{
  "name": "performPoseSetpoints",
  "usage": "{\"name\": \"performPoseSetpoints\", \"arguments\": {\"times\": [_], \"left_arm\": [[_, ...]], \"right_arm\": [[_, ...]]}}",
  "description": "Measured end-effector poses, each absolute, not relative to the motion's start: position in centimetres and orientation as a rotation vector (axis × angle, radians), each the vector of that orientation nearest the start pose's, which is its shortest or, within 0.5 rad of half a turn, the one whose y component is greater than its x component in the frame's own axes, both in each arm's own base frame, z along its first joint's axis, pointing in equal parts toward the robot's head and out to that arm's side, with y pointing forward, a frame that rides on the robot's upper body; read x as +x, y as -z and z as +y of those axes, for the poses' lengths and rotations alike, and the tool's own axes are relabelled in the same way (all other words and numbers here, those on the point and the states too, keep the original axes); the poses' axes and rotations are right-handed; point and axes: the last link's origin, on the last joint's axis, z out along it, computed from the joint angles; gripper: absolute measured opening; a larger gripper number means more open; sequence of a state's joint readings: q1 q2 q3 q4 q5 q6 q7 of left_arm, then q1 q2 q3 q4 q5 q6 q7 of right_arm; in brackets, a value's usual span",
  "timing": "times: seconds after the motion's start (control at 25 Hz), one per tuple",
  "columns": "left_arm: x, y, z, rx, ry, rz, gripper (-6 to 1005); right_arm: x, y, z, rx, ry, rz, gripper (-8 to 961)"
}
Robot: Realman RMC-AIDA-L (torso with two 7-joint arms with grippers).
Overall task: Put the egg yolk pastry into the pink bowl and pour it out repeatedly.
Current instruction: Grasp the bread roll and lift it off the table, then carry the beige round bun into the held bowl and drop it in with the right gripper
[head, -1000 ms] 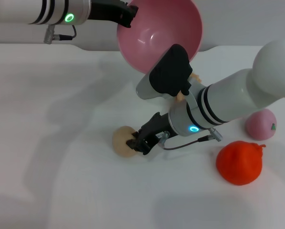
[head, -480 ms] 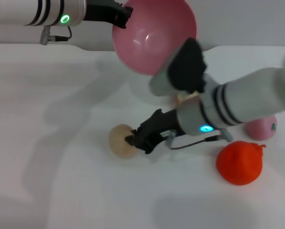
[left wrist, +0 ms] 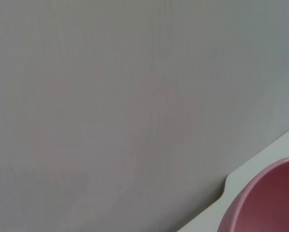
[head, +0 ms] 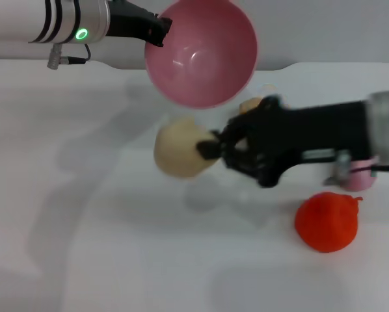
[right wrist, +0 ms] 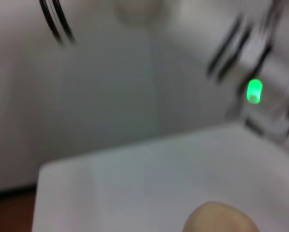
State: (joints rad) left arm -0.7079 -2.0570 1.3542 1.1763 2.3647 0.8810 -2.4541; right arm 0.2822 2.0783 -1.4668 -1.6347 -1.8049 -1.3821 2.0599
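Note:
The pink bowl (head: 201, 52) hangs in the air at the back centre, tilted with its opening toward me, and my left gripper (head: 157, 29) is shut on its rim. Its edge shows in the left wrist view as the pink bowl (left wrist: 267, 203). Just below the bowl, lifted off the table, is the pale tan egg yolk pastry (head: 178, 151), with my right gripper (head: 211, 148) shut on its right side. The pastry (right wrist: 222, 220) also fills the edge of the right wrist view.
An orange toy fruit (head: 326, 221) lies on the white table (head: 84, 227) at the front right. A pink peach-like ball (head: 360, 179) sits behind it, mostly hidden by my right arm. A small tan item (head: 250, 104) peeks out under the bowl.
My right gripper has lifted the egg yolk pastry off the table and up toward the bowl. The left arm has shifted the bowl slightly left.

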Motion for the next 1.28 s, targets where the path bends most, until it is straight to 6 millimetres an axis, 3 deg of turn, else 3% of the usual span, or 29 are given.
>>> {"name": "performPoseSetpoints", "arguments": {"times": [0.28, 0.44, 0.6, 0.88, 1.2, 1.28], "left_arm": [[-13.1, -0.7, 44.0, -2.376, 0.155, -0.671, 44], [-12.9, 0.3, 42.5, -2.493, 0.064, -0.731, 44], [-12.7, 0.6, 41.8, -2.531, 0.035, -0.741, 44], [-12.9, 0.8, 41.4, -2.547, 0.02, -0.759, 44], [-12.6, 1.7, 40.9, -2.582, -0.002, -0.744, 44], [-12.6, 1.7, 40.9, -2.582, -0.002, -0.744, 44]], "right_arm": [[11.6, -7.8, 29.4, -2.682, -0.758, 0.212, 57], [12.9, -9.2, 30.1, -2.603, -0.766, 0.244, 54], [14.4, -8.8, 30.9, -2.574, -0.755, 0.279, 52], [16.9, -5.8, 32.6, -2.598, -0.733, 0.378, 50], [17.0, -2.3, 34.1, -2.64, -0.663, 0.399, 48], [16.9, -1.8, 34.2, -2.639, -0.65, 0.392, 127]]}}
